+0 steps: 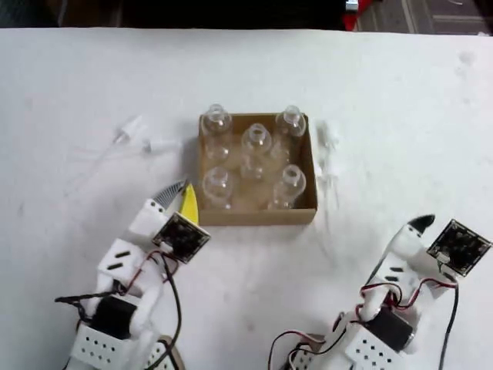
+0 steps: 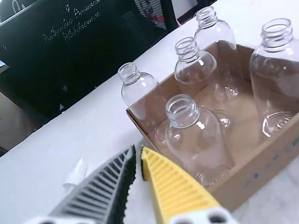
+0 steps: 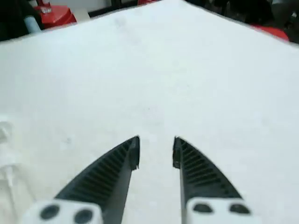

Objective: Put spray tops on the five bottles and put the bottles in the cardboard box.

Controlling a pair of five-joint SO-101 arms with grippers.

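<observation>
Several clear bottles without tops stand upright in the cardboard box (image 1: 256, 216) at the table's middle, among them one at the front left (image 1: 217, 185) and one in the centre (image 1: 256, 142). My left gripper (image 1: 182, 192), with one grey and one yellow finger, sits shut and holding nothing just off the box's front left corner. In the left wrist view its tips (image 2: 138, 154) point at the nearest bottle (image 2: 192, 127) inside the box (image 2: 261, 168). My right gripper (image 1: 422, 223) rests at the front right, open over bare table (image 3: 155, 148).
Two white spray tops (image 1: 135, 129) (image 1: 162, 144) lie on the table left of the box; one shows by the left gripper (image 2: 76, 172). More pale spray tops (image 1: 328, 139) lie right of the box. The white table (image 1: 385, 85) has free room behind and to the right.
</observation>
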